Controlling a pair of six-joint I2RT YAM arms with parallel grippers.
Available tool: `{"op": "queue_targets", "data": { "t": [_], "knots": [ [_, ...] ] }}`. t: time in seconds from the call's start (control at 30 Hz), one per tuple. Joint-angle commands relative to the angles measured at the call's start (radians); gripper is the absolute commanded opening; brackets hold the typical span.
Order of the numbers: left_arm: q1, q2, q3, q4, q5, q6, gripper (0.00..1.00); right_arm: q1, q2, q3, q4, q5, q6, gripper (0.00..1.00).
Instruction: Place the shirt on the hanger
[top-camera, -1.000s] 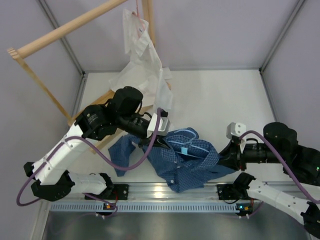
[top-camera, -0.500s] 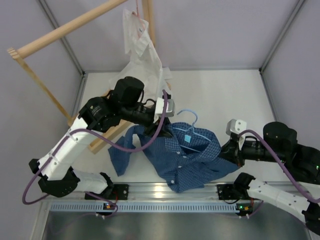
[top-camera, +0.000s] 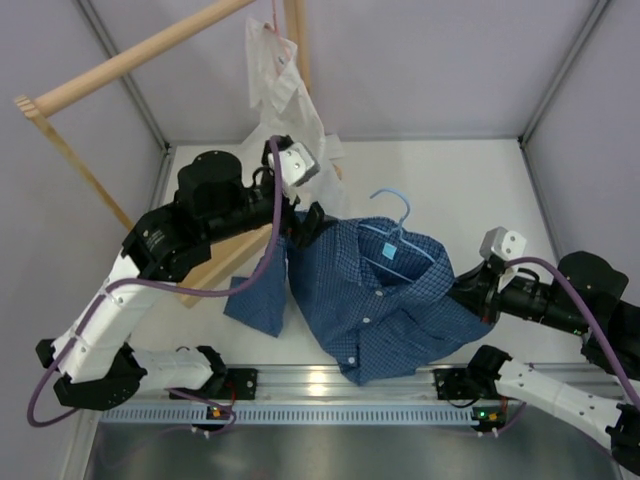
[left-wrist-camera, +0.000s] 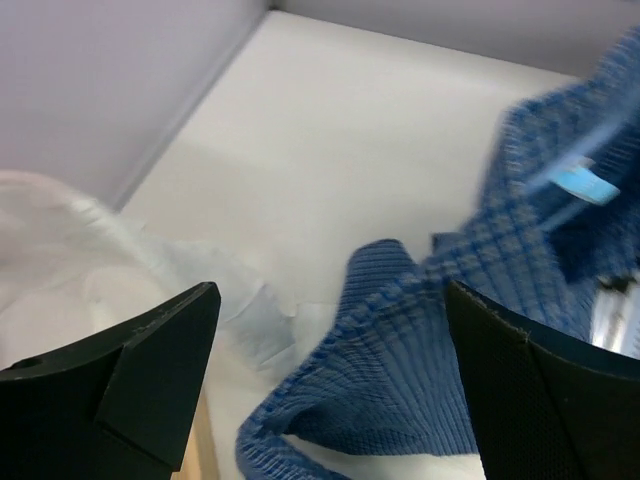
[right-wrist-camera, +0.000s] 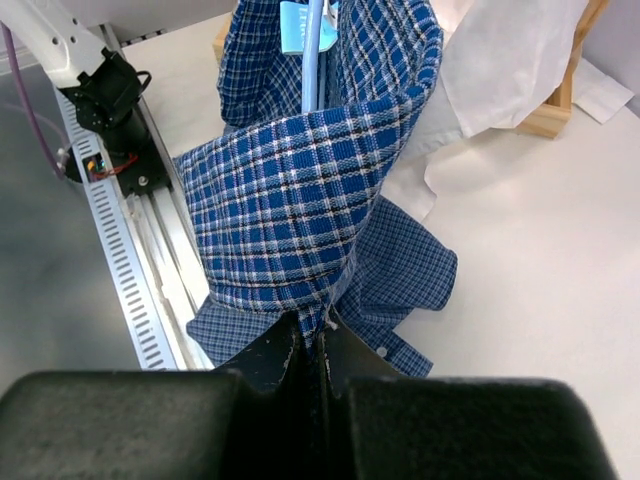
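Note:
The dark blue checked shirt (top-camera: 375, 300) hangs spread at the table's middle. Its left sleeve (top-camera: 258, 300) trails down to the table. The light-blue hanger (top-camera: 398, 215) sits inside the collar with its hook sticking out on top; the right wrist view shows the hanger (right-wrist-camera: 312, 60) running down into the neck opening. My right gripper (top-camera: 472, 297) is shut on the shirt's right edge, the checked cloth (right-wrist-camera: 300, 200) pinched in the gripper (right-wrist-camera: 322, 335). My left gripper (top-camera: 306, 228) stands open beside the left shoulder. Shirt fabric (left-wrist-camera: 420, 370) lies beyond the wide-apart gripper (left-wrist-camera: 330, 380), untouched.
A white shirt (top-camera: 285, 110) hangs from the wooden rack (top-camera: 130, 60) at the back left, draped over the rack's base (top-camera: 215, 262). In the left wrist view the white shirt (left-wrist-camera: 60, 260) is close by. A metal rail (top-camera: 330, 385) runs along the near edge. Walls close in both sides.
My left gripper opened, let go of the shirt and drew back to the upper left. The right gripper shut on the shirt and pulled right, spreading it. The hanger hook came into view.

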Motion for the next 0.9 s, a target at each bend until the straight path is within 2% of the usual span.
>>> {"op": "queue_targets", "data": {
  "t": [0.0, 0.07, 0.13, 0.2, 0.3, 0.33, 0.47, 0.57, 0.7, 0.8, 0.87],
  "knots": [
    [0.005, -0.044, 0.010, 0.173, -0.437, -0.148, 0.98, 0.013, 0.006, 0.015, 0.152, 0.017, 0.028, 0.00],
    [0.005, -0.073, 0.038, 0.185, -0.642, -0.274, 0.98, 0.013, 0.023, 0.018, 0.196, 0.024, 0.044, 0.00],
    [0.005, -0.136, 0.053, 0.188, -0.831, -0.328, 0.98, 0.013, 0.058, 0.027, 0.235, 0.018, 0.054, 0.00],
    [0.005, -0.213, 0.021, 0.216, -0.855, -0.380, 0.98, 0.013, 0.096, 0.058, 0.281, -0.032, 0.057, 0.00],
    [0.005, -0.394, -0.123, 0.276, -0.826, -0.437, 0.98, 0.015, 0.181, 0.110, 0.364, -0.068, 0.068, 0.00],
    [0.005, -0.437, -0.219, 0.302, -0.772, -0.434, 0.98, 0.013, 0.224, 0.128, 0.390, -0.058, 0.109, 0.00],
    [0.005, -0.595, -0.403, 0.301, -0.685, -0.372, 0.98, 0.015, 0.365, 0.268, 0.482, 0.011, 0.172, 0.00],
    [0.005, -0.716, -0.547, 0.305, -0.567, -0.323, 0.98, 0.015, 0.501, 0.429, 0.511, 0.015, 0.198, 0.00],
    [0.005, -0.869, -0.735, 0.397, -0.450, -0.258, 0.98, 0.015, 0.669, 0.715, 0.514, 0.020, 0.197, 0.00],
    [0.006, -0.943, -0.830, 0.461, -0.485, -0.235, 0.98, 0.015, 0.779, 0.902, 0.530, 0.008, 0.201, 0.00],
    [0.014, -0.949, -0.834, 0.458, -0.502, -0.221, 0.98, 0.015, 0.845, 1.027, 0.537, -0.011, 0.194, 0.00]
  ]
}}
